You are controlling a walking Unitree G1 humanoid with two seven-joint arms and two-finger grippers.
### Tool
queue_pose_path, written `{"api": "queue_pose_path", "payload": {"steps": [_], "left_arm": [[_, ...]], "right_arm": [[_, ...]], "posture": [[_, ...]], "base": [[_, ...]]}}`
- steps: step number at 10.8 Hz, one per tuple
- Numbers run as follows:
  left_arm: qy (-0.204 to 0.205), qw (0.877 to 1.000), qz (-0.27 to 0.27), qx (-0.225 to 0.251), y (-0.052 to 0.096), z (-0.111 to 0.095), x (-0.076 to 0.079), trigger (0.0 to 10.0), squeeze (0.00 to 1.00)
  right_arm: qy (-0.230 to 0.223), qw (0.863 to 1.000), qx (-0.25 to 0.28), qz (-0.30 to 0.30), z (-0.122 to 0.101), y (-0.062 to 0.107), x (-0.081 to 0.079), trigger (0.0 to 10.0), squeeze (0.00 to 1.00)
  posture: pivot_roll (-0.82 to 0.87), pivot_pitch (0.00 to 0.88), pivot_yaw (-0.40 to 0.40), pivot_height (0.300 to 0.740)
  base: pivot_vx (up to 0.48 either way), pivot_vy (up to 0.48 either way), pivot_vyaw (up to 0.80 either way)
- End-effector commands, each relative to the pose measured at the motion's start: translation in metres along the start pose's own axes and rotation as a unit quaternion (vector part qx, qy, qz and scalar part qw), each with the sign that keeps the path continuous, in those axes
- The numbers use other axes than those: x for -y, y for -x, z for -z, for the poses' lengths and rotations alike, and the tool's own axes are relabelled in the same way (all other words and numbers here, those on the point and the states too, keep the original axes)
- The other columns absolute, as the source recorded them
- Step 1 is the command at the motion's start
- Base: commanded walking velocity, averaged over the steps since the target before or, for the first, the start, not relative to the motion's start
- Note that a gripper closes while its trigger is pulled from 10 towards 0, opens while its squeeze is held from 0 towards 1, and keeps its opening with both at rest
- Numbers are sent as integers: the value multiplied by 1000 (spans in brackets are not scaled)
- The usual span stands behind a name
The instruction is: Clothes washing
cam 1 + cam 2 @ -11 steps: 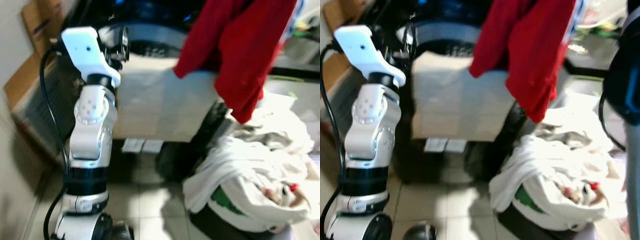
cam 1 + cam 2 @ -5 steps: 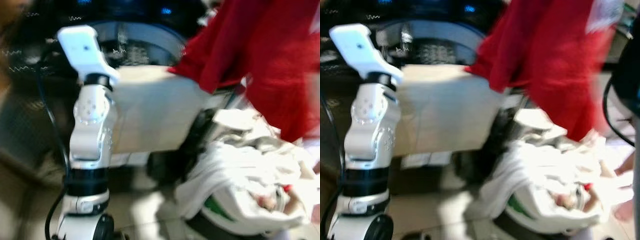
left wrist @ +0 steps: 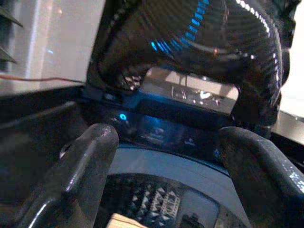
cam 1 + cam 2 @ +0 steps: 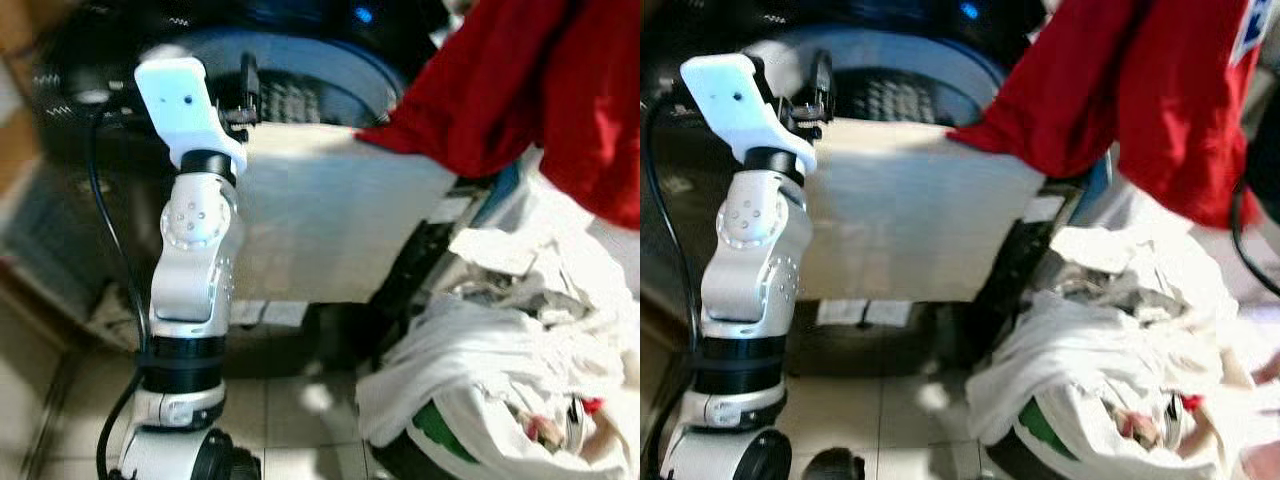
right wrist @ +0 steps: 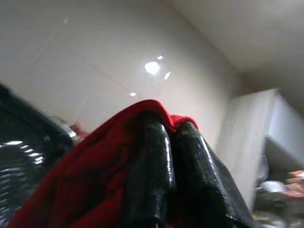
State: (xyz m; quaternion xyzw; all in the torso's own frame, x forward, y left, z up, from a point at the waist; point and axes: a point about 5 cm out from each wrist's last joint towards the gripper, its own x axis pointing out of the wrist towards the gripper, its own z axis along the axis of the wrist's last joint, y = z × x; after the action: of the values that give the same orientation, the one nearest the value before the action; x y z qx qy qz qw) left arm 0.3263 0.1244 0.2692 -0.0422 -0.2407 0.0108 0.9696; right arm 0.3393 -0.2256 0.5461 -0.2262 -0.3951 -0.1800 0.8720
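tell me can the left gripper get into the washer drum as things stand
Probably yes. The left gripper is open, holds nothing, and sits at the washer's rim looking into the drum. The red garment, pinched in the right gripper, hangs off to the right side, not across its path.

Red garment [image 4: 540, 90] cut off at top edge; laundry pile [image 4: 520, 350] cut off right, blurred.

A bright red cloth garment [image 4: 530, 90] is pinched by the right gripper's [image 5: 172, 130] glossy black fingers. Ahead of the left gripper [image 3: 166, 156], with its fingers spread, a black washing machine [image 3: 190, 57] shows blue lights. A white laundry heap [image 4: 500, 350] has a green patch.
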Motion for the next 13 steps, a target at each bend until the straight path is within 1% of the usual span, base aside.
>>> {"api": "queue_pose_path", "payload": {"steps": [1, 2, 3, 4, 5, 6, 7, 8, 9, 10, 11, 12, 13], "left_arm": [[0, 1000, 8, -10, 2, 3, 7, 10000, 0], [-3, 1000, 10, -13, 5, 4, 8, 10000, 0], [-4, 1000, 8, -16, 7, 5, 7, 10000, 0], [-7, 1000, 3, -24, 12, 7, 5, 10000, 0], [-11, 1000, 3, -27, 15, 8, 4, 10000, 0], [-18, 999, 6, -29, 16, 7, 3, 10000, 0], [-28, 999, 1, -32, 18, 7, -2, 10000, 0], [-31, 999, -3, -35, 18, 7, -5, 10000, 0], [-30, 999, -3, -43, 18, 10, -7, 10000, 0], [-23, 998, 6, -50, 17, 14, -1, 10000, 0], [-17, 998, 15, -52, 15, 16, 4, 10000, 0], [-20, 998, 19, -55, 15, 17, 6, 10000, 0], [-22, 998, 20, -57, 16, 18, 6, 10000, 0]], "right_arm": [[17, 999, -14, 36, 9, 2, 19, 0, 0], [27, 998, -44, 40, 26, 6, 18, 0, 0], [45, 996, -61, 41, 39, 11, 14, 0, 0], [113, 988, -104, 1, 74, 28, -9, 0, 0], [83, 986, -145, -19, 97, 41, -25, 0, 0], [44, 987, -154, -20, 102, 44, -32, 0, 0], [-79, 986, -143, -16, 88, 38, -40, 0, 0], [-115, 986, -117, -22, 73, 31, -41, 0, 0], [-162, 984, -57, -39, 37, 16, -37, 0, 0], [-162, 985, -22, -48, 18, 10, -34, 0, 0], [-114, 991, -24, -73, 22, 13, -43, 0, 27], [-116, 989, -32, -81, 28, 15, -47, 0, 59], [-115, 989, -38, -84, 31, 17, -48, 0, 59]], "posture": [[153, 0, -118, 740], [160, 0, -125, 740], [169, 0, -134, 740], [190, 0, -146, 740], [202, 0, -150, 740], [221, 0, -157, 740], [233, 0, -160, 740], [232, 0, -153, 740], [206, 0, -132, 740], [182, 0, -119, 740], [165, 0, -109, 740], [161, 0, -105, 740], [159, 0, -103, 740]], "base": [[0, 0, 0], [0, 0, 0], [0, 0, 0], [0, 0, 0], [0, 0, 0], [0, 0, 0], [0, 0, 0], [0, 0, 0], [0, 0, 0], [0, 0, 0], [0, 0, 800], [0, 0, 800], [0, 0, 800]]}}
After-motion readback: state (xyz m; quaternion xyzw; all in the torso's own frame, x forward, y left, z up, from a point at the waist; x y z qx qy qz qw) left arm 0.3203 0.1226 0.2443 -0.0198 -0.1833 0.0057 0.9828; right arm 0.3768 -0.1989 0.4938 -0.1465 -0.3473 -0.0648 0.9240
